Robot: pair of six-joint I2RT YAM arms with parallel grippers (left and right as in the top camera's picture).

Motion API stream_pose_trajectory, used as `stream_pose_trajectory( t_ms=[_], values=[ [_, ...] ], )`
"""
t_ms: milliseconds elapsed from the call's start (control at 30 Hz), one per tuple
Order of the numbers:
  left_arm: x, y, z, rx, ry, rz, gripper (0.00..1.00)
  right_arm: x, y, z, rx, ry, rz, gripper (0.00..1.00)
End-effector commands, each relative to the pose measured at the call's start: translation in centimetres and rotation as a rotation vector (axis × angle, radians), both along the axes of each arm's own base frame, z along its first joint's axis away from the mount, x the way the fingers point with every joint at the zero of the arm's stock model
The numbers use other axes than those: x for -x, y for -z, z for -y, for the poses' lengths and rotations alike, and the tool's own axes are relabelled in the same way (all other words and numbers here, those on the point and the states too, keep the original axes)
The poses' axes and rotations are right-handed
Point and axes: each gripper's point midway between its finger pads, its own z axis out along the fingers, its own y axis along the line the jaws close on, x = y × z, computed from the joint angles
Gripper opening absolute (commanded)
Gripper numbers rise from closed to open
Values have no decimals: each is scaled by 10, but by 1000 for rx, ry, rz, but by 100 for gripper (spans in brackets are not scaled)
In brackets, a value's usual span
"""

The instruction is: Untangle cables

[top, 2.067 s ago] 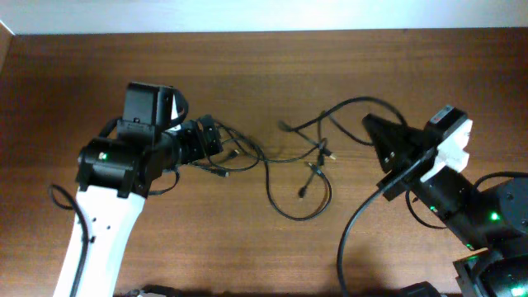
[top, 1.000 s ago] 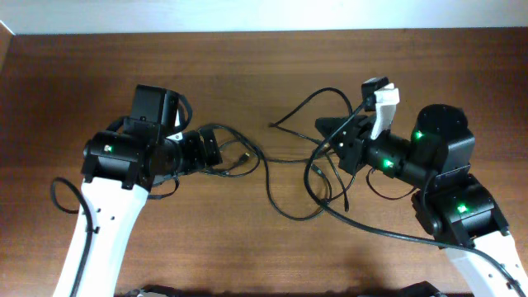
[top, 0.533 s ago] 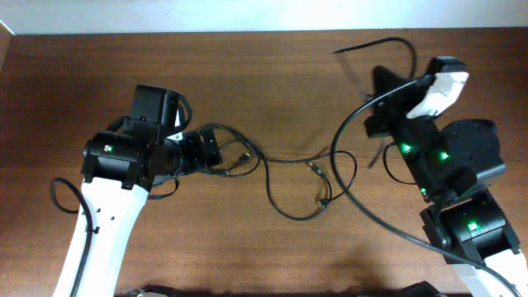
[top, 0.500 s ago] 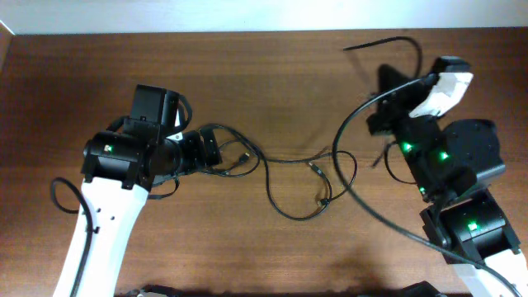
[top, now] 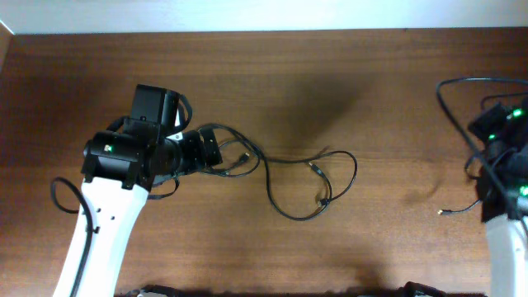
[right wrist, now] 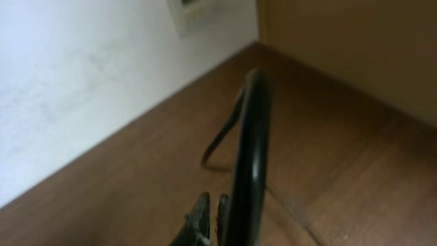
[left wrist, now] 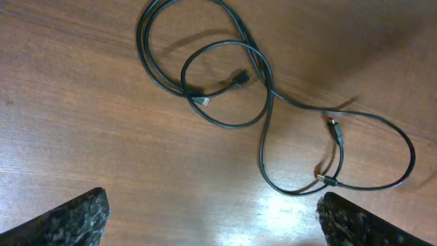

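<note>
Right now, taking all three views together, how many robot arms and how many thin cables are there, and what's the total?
Robot arms: 2, the left arm and the right arm.
Thin cables: 3, a crossed pair in the middle showing four plug ends, and a separate cable by the right arm.
Total: 5.

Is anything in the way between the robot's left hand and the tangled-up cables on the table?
No, nothing I can see. The left hand is open, and only wooden table lies between it and the cables.
</note>
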Motion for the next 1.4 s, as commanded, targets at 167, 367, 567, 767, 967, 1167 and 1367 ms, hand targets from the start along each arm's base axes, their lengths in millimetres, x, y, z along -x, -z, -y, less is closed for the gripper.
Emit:
stream_pose_trajectory(
  t_ms=[167, 367, 567, 767, 967, 1167, 1367],
  values=[
    [0, 1, 1, -4, 11, -3, 99, 21, 87, 101, -363, 54, -53, 4],
    [0, 1, 1, -4, 11, -3, 99, 105, 105, 183, -458, 388, 3, 4],
    [0, 1, 1, -4, 11, -3, 99, 168, 105, 220, -533, 632, 111, 4],
    [0, 1, 1, -4, 11, -3, 99, 173, 110, 217, -556, 645, 95, 32],
    [0, 1, 1, -4, 11, -3, 99, 165, 112, 210, -517, 572, 33, 73],
    [0, 1, 1, -4, 11, -3, 99, 106, 90, 176, -465, 166, 79, 99],
    [0, 1, 1, -4, 11, -3, 99, 67, 60, 134, -420, -197, 180, 99]
  ],
)
